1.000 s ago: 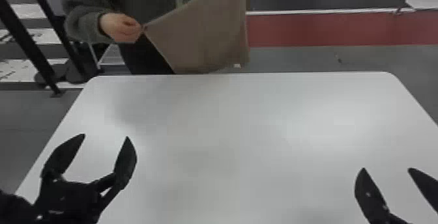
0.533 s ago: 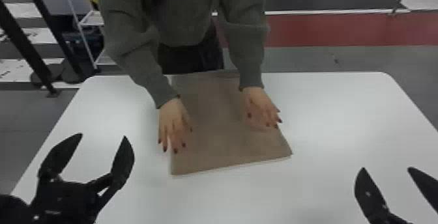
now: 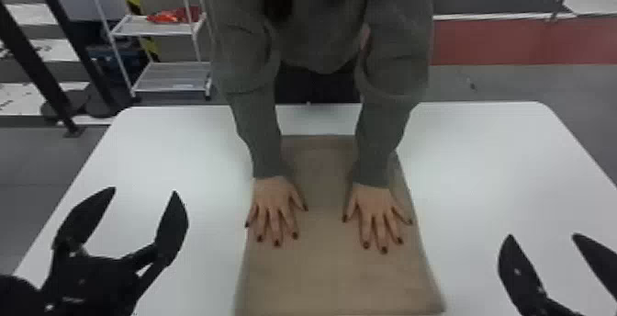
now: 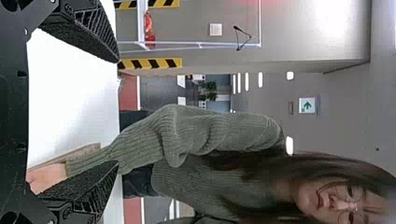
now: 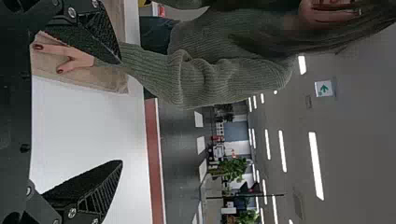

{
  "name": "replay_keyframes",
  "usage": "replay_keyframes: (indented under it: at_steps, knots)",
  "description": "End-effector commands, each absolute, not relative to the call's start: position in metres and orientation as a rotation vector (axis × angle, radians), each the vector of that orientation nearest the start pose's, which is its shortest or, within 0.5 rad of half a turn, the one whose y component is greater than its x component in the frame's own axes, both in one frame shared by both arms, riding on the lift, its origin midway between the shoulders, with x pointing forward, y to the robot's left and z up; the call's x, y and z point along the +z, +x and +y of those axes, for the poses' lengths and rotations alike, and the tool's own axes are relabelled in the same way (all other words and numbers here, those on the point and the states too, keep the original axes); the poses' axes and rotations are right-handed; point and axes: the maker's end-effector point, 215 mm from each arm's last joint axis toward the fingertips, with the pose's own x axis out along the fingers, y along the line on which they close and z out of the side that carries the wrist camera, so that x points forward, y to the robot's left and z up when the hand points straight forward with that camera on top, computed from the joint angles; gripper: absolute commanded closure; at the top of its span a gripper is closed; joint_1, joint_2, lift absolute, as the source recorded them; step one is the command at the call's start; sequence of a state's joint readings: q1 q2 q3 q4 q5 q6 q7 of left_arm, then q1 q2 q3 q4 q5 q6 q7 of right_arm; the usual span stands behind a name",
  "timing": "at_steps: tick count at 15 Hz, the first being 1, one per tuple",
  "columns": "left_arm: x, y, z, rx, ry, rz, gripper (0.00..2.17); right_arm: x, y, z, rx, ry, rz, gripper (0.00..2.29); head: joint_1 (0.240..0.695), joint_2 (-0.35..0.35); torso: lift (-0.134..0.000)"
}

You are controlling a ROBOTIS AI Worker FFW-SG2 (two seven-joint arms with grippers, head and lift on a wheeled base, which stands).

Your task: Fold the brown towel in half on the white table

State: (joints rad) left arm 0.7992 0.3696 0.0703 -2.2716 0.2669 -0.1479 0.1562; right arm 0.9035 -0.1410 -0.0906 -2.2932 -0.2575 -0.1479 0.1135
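One brown towel [image 3: 321, 273] lies spread flat on the one white bench [image 3: 183, 154], midway between its left and right edges, its far end just short of the far edge. Two hands of a person rest palm-down on it, fingers splayed: one hand [image 3: 274, 202] at the towel's left side, the other hand [image 3: 378, 207] near its right side. Two claws stand over the bench, apart from the towel: the left claw [image 3: 144, 191] toward the left edge, the right claw [image 3: 543, 236] toward the right edge. Each has two fingers, spread wide with nothing between them. Beyond the far left corner are one white rack [image 3: 160, 28] with two shelves showing, red items [image 3: 174, 15] on the upper one, and two black posts [image 3: 73, 30].

Compared with half a second ago, the towel has slid from the far edge toward the robot, both hands have come nearer the robot too, and more of the rack shows. Both claws are unchanged.
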Motion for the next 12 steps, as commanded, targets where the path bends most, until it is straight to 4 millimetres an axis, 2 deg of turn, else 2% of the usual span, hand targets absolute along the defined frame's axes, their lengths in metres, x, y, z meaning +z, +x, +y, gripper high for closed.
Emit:
replay_keyframes:
  at_steps: [1,12]
  knots:
    - [-0.2798,0.3752,0.2809,-0.032,0.033,-0.040,0.12,-0.3070,0.3357,-0.2457,0.124,0.097,0.026,0.13,0.695,0.058,-0.123]
    - [-0.2797,0.3757,0.2841,-0.020,0.034,-0.041,0.12,-0.3086,0.3385,-0.2458,0.122,0.109,0.024,0.13,0.695,0.062,-0.123]
